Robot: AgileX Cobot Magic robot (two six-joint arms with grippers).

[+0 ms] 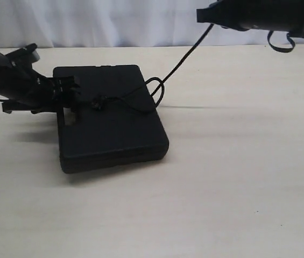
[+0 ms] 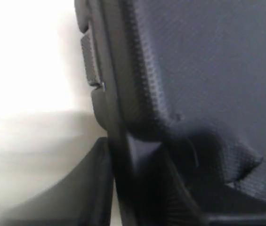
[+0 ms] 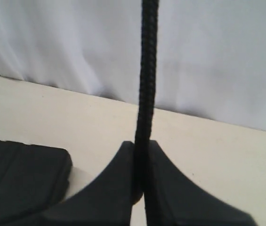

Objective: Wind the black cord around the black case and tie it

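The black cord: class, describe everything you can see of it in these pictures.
The black cord is thin, braided and matte. One stretch runs taut through the air from the shut right tool, which pinches it, down to the black case. There it curls in a loop over the case's edge, then lies across the lid to a small knot.

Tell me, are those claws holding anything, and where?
Right gripper pinches the black cord on its raised stretch. Left gripper straddles an edge of the black case; grip unclear.
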